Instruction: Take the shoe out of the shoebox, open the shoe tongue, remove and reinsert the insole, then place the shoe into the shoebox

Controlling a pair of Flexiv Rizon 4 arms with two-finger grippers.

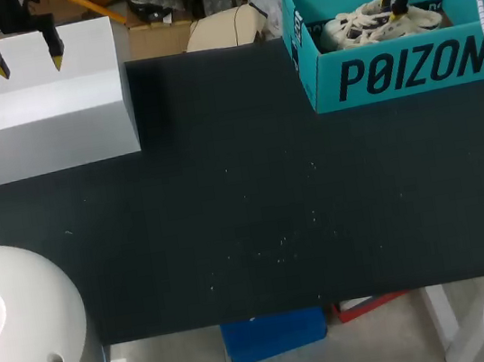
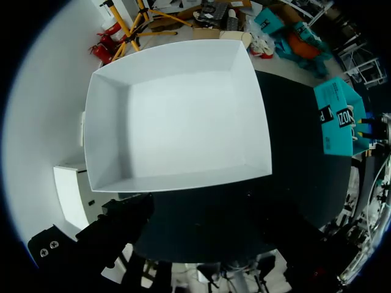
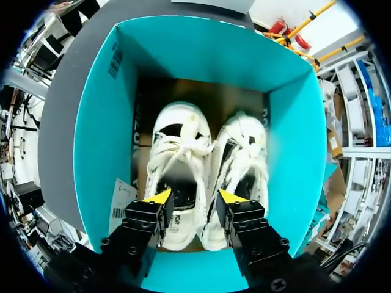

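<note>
A teal shoebox [image 1: 408,70] stands open at the far right corner of the black desk [image 1: 247,217]. A pair of white shoes [image 1: 382,23] lies inside it, side by side on the brown bottom. The right claw [image 1: 394,8] hangs down into the box over them. From its wrist view, the right claw [image 3: 195,196] is spread, with one yellow tip over the heel opening of each shoe [image 3: 177,165]. The shoes' inner sides lie between the tips, and nothing is pinched. Whether the tips touch the shoes cannot be told. A white paper tag [image 3: 122,201] lies in the box beside one shoe. At the far left corner sits a white box [image 1: 43,129]. The left claw [image 1: 25,60] hovers above it, its yellow tips spread apart around nothing.
</note>
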